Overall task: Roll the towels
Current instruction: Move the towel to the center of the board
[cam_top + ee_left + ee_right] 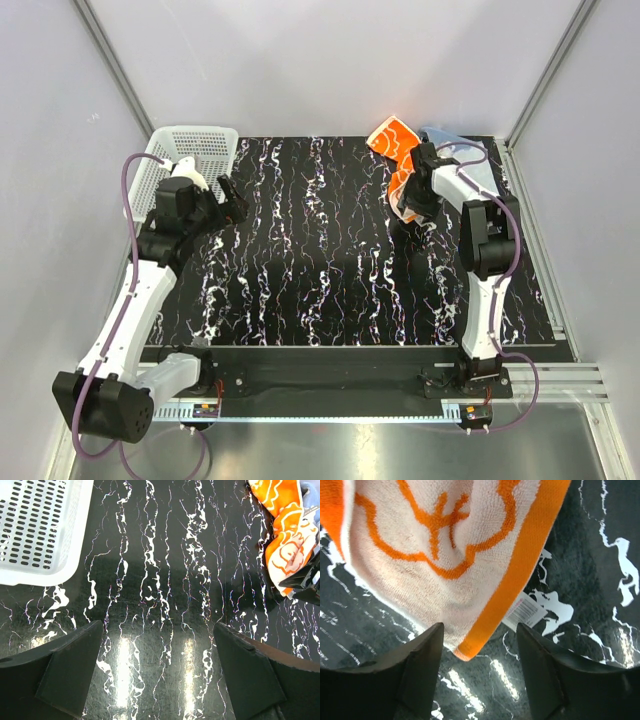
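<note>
We judge this to be the opening step: getting hold of the first cloth, with no rolling begun. The orange towel [392,137] lies bunched at the far right of the surface [320,260], one end stretching nearward to the right claw [412,208]. The blue towel [440,135] sits just to the right of it at the far right corner, largely hidden by the right arm.

In the right wrist view, a corner of the orange towel [445,545] with its white care label [527,612] reaches down between the right claw's [480,640] fingers. The jaws stand apart on either side of the corner and neither finger presses the fabric, so we call it open with nothing gripped (whether that corner rests flat or is raised a little, we cannot tell).

The left claw [232,200] hangs over bare surface at the far left, near the white basket [195,150], with its jaws spread wide and holding nothing.

Next, we think the right claw must pinch that corner firmly. The towel then needs drawing toward the middle and spreading flat, since a crumpled cloth will not roll evenly. The left claw looks well placed to come across and pin the opposite edge.
</note>
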Controlling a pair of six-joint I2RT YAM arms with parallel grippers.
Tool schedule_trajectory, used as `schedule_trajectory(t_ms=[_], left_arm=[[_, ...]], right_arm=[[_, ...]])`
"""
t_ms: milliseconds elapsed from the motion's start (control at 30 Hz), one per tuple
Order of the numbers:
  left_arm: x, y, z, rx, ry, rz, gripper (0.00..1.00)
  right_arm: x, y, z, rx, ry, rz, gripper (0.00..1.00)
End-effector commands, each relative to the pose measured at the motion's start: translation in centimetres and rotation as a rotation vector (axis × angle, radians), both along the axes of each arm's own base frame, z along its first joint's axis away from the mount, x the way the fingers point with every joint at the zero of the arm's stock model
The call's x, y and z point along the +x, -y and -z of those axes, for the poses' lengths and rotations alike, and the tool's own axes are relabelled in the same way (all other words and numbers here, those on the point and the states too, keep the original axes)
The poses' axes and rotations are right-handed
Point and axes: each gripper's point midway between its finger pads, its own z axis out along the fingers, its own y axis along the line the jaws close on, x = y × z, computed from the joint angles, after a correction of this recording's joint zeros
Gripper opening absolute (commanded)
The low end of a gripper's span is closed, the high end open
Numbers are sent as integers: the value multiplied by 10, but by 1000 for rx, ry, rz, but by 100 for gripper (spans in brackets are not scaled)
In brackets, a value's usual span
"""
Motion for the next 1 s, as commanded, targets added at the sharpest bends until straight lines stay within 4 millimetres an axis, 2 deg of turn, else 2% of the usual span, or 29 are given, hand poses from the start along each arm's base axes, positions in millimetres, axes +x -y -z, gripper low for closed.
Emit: schedule_trajectory(t_ms=[0,33,100,167,200,233,267,300,333,367,400,433,467,500,533,567,600,633,667,700,733,767,833,867,900,967], left_arm=[[10,-4,-23,11,68,-11,99],[10,-4,-23,14,69,-11,99],[10,-4,-21,13,62,-12,99],[11,-4,-19,15,57,-11,99],[10,-4,-19,16,55,-11,99],[10,-4,-18,16,52,-11,99],[10,-4,-18,17,52,-11,99],[11,-4,-18,17,52,-11,99],[11,-4,-17,20,50,-8,99],[11,-4,-18,21,54,-7,99],[10,-4,-17,20,53,-6,99],[10,-4,-18,21,56,-2,99],[10,-3,-18,20,56,0,99],[10,-3,-18,21,58,2,99],[10,-3,-18,21,58,4,99],[10,-3,-18,21,61,6,99],[11,-2,-18,21,62,9,99],[11,-2,-17,22,60,9,98],[12,-2,-16,24,60,9,97],[13,-1,-15,26,58,11,97],[14,-1,-13,29,52,12,97],[15,3,-14,33,54,21,96],[18,8,-7,57,29,29,95],[18,15,-4,72,17,39,95],[20,18,-7,79,17,37,95],[23,33,4,85,-26,67,93]], right_arm=[[19,-4,-5,42,46,18,65],[18,-4,-1,42,38,15,63],[17,-6,3,53,31,12,50],[18,-9,3,70,35,-3,30],[16,-10,2,67,31,-10,11],[17,-9,-4,68,42,-12,4],[16,-8,-8,63,45,-15,0],[13,-7,-12,59,42,-21,0],[13,-9,-26,69,66,-28,0],[7,-14,-30,74,65,-44,0],[3,-18,-47,83,91,-57,0],[-15,-31,-46,78,64,-96,0],[-23,-28,-49,75,63,-92,0],[-38,-46,-68,81,93,-134,0],[-53,-57,-69,100,82,-156,0],[-81,-65,-56,113,29,-159,0],[-105,-94,-70,135,53,-231,0],[-124,-104,-68,140,37,-254,0],[-153,-112,-64,151,6,-254,0],[-179,-134,-61,156,-15,-321,0],[-197,-140,-58,157,-34,-333,0],[-219,-137,-44,150,-84,-293,0],[-250,-147,-46,181,-90,-318,0],[-268,-141,-35,177,-124,-281,0],[-278,-141,-41,194,-111,-283,0],[-307,-139,-33,182,-144,-291,0]])
